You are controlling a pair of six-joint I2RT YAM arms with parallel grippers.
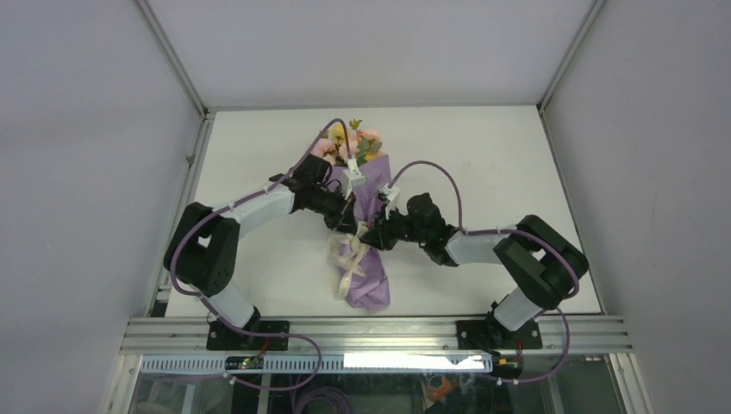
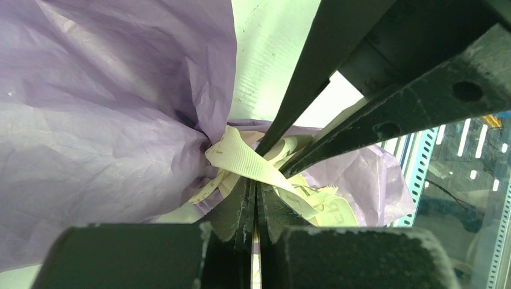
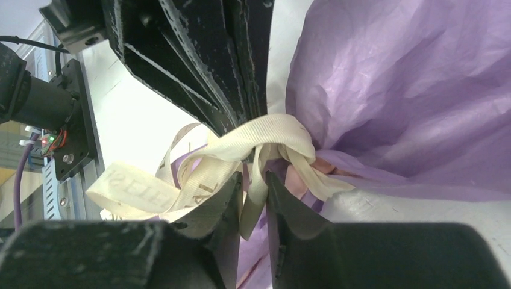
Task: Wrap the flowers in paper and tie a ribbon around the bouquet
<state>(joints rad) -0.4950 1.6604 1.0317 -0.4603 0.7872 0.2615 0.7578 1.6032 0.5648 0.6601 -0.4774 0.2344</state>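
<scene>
Two claws meet at one spot, the pinched waist of the bouquet (image 1: 372,194). It lies about midway between the left and right edges of the table (image 1: 500,172), its long axis running from far edge to near edge, with the flowers (image 1: 349,142) at the far end and the paper (image 1: 371,289) tail pointing at the near edge. The left claw (image 2: 255,188) reaches in from the left side, its jaws pressed together on a strand of the ribbon (image 2: 241,158) just beside the knot. The knot sits between the two claws, close against both, so neither arm is nearer. I judge that the next pull runs across the bouquet's axis, toward the left and right edges. The ribbon is cream, flat and limp, crossed over itself at the waist, with loose loops and printed tails spilling toward the near edge. The knot looks slack rather than snug. The paper is lilac and creased, gathered tight where the ribbon girds it. On the right side, the right claw (image 3: 254,183) has its jaws a little apart, with a strand hanging in the gap and not clearly pinched.
</scene>
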